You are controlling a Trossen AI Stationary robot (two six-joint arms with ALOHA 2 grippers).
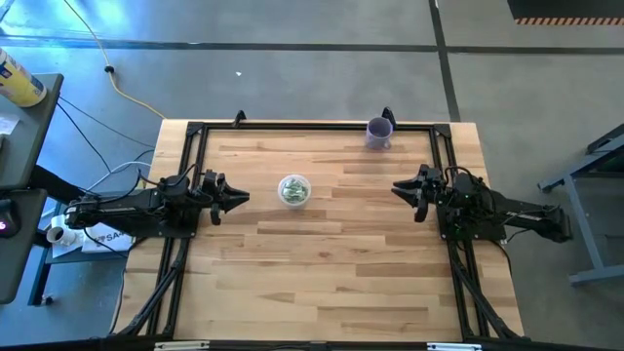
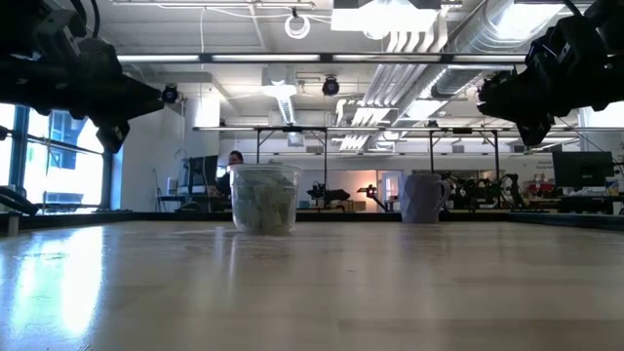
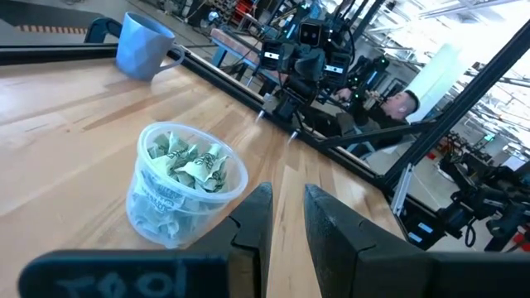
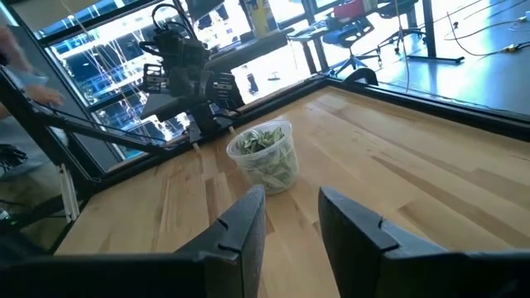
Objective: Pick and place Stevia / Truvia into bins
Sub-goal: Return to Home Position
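**Ana:** Two dark arms sit at opposite sides in the high view. Where do their pincers point?

**Ben:** The left gripper (image 1: 240,198) lies near the small round translucent plastic cup (image 1: 293,189) and aims at it without touching. The right gripper (image 1: 398,188) faces the cup from farther off. The cup stands left of centre on the pale wooden table (image 1: 331,273). I'd judge it sits between the arms so that either one can reach it. A purple handled mug (image 1: 379,132) stands well apart, by the far rail.

**Ana:** And level with the tabletop?

**Ben:** The cup is upright and stuffed with greenish paper. Both grippers hang high above the wood, one at each edge.

**Ana:** The left wrist view?

**Ben:** The small flat green-and-white paper packets (image 3: 192,161) lie crumpled inside the cup, heaped almost to its rim. That arm's fingers (image 3: 255,223) stand slightly apart with nothing between them. A person sits beyond the table.

**Ana:** The right wrist view?

**Ben:** Much the same. Its fingers (image 4: 244,223) are parted and empty, and the full cup is ahead, with the left arm behind it. I can make out no packet outside the cup, so the filling looks finished. Raised, empty and parted is how I'd expect grippers to be held for parking, where nothing can be knocked.
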